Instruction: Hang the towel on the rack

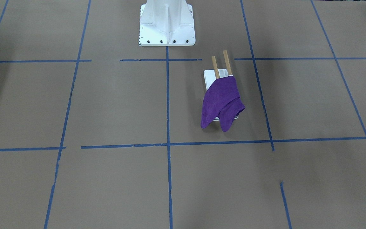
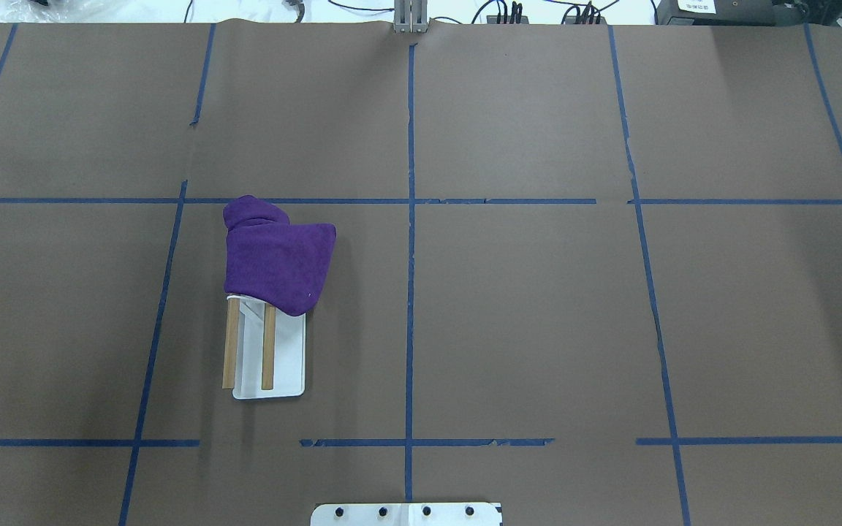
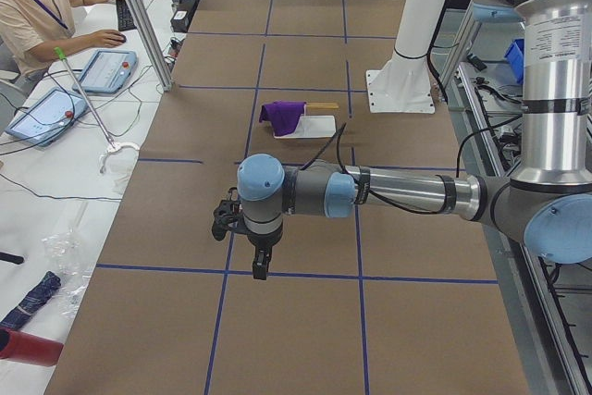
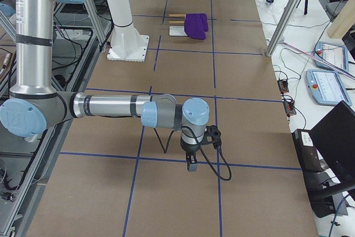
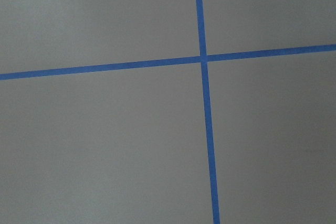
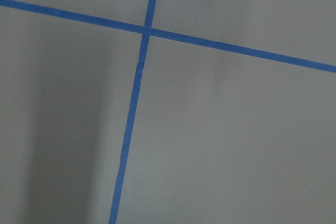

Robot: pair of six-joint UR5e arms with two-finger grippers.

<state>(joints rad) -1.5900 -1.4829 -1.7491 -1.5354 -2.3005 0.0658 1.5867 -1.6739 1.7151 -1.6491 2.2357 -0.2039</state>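
The purple towel lies draped over the far end of the rack, covering part of the two wooden dowels and the white base. Its folds hang past the rack's end onto the table. In the front-facing view the towel covers the near end of the rack. Both arms are far from it. My left gripper shows only in the exterior left view, pointing down over the table. My right gripper shows only in the exterior right view, also pointing down. I cannot tell whether either is open or shut.
The white bolted pedestal stands at the robot's side of the table. Blue tape lines cross the brown table paper. An operator sits at a side desk with tablets and cables. Both wrist views show only paper and tape.
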